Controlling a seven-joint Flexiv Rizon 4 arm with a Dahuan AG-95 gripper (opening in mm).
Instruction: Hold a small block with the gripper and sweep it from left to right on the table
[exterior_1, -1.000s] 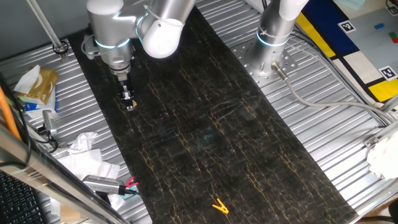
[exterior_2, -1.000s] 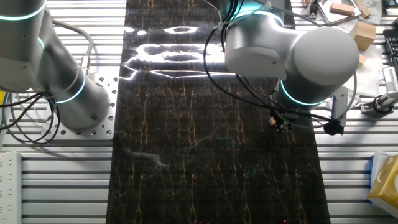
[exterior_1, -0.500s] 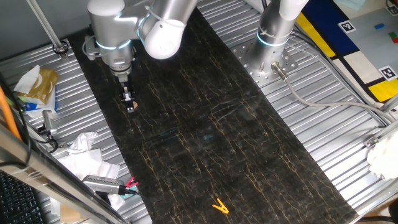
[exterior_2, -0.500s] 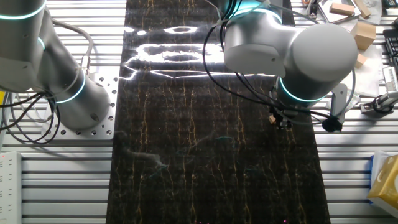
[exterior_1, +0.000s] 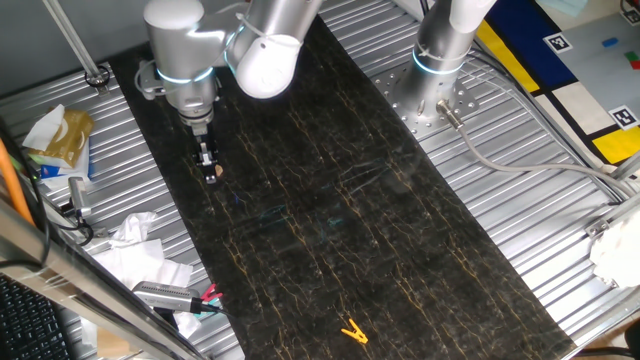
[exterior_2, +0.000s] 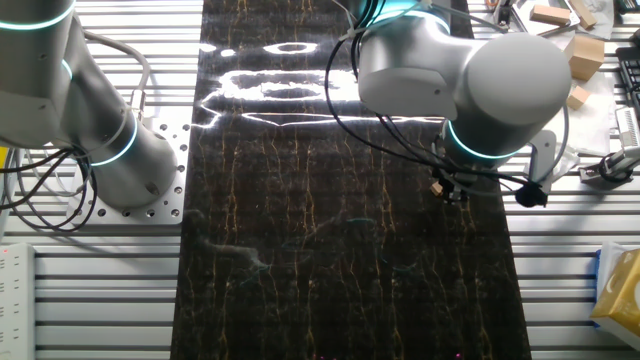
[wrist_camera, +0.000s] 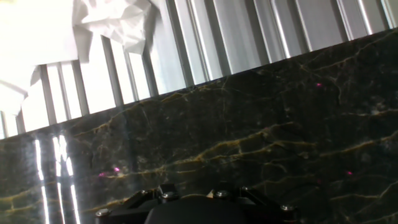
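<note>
The hand (exterior_1: 209, 167) points straight down near the tabletop's (exterior_1: 330, 210) left edge, its 2 fingers closed on the block (exterior_1: 212, 176), whose tan tip shows at the fingertips, right at the dark surface. In the other fixed view the hand (exterior_2: 447, 190) is mostly hidden under the arm's grey body and blue ring, with the block (exterior_2: 437, 186) a small tan speck. The hand view shows veined tabletop (wrist_camera: 249, 124) and ribbed metal (wrist_camera: 205, 37) beyond. A yellow clip (exterior_1: 353, 330) lies well apart, and crumpled paper (exterior_1: 135, 240) sits beside the tabletop.
</note>
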